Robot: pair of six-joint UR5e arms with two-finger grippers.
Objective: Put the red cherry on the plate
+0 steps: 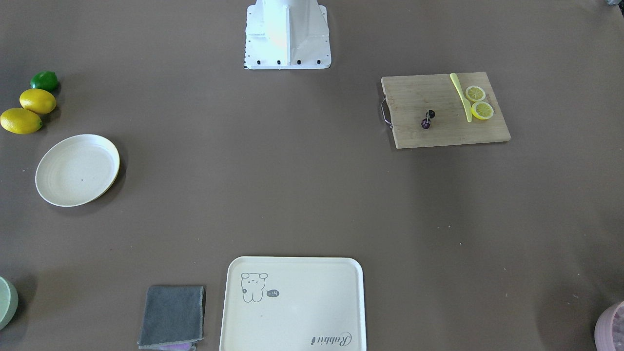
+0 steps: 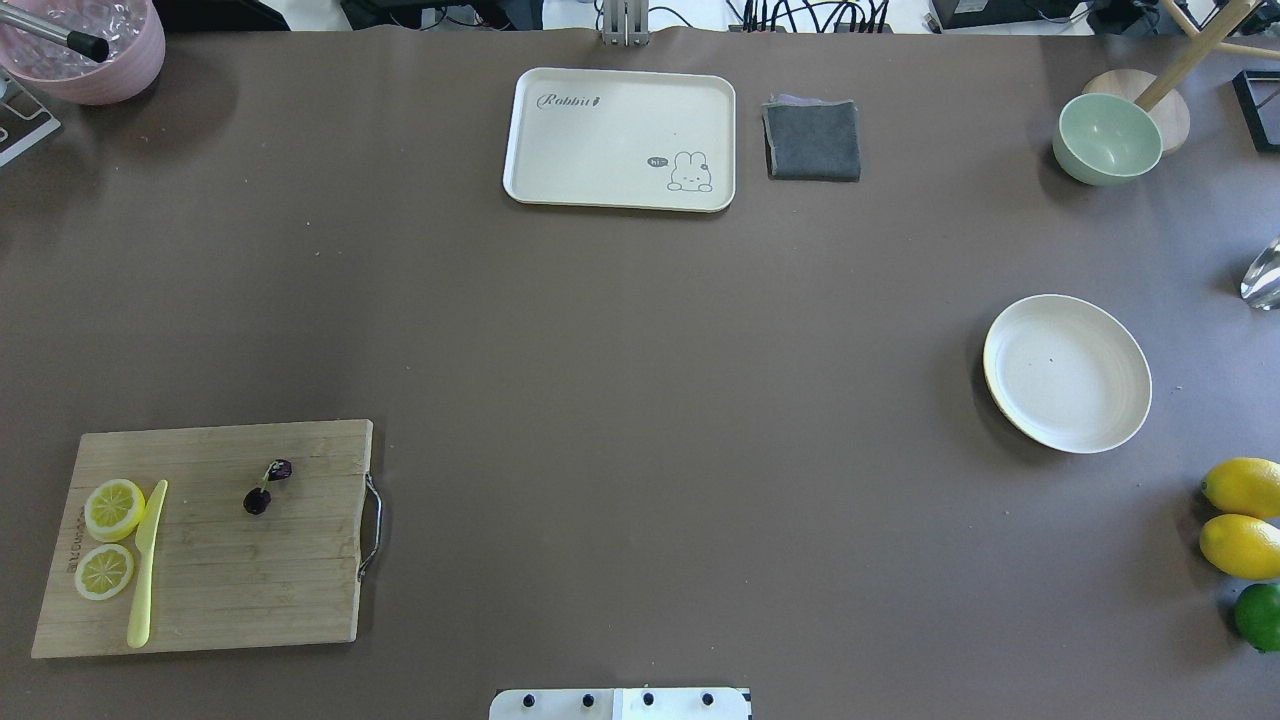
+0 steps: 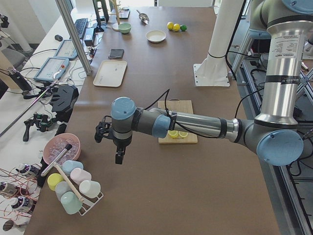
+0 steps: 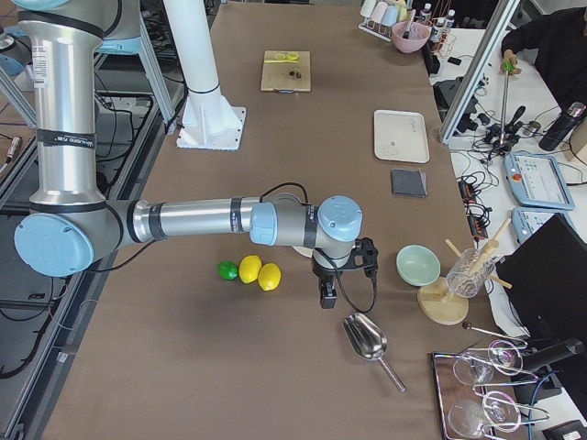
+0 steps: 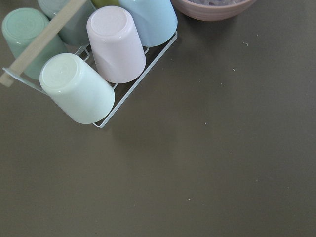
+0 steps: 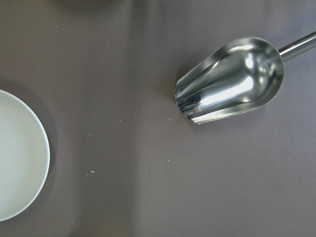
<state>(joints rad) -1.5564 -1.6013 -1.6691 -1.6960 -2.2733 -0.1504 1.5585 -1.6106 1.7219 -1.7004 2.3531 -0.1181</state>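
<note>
Cherry is sitting on the board on the robot's left, well apart from the plate further out on the right, so I'd say nothing's done yet. Left pincer and right pincer hang over the worktop's far ends holding nothing I can see, and I can't tell how open they are.

Brown table: board, plate, tray

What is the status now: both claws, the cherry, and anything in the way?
Left claw and right claw hang above table, open or shut unclear. Red cherry on cutting board, plate bare. Yellow knife lies beside cherry, not touching.
</note>
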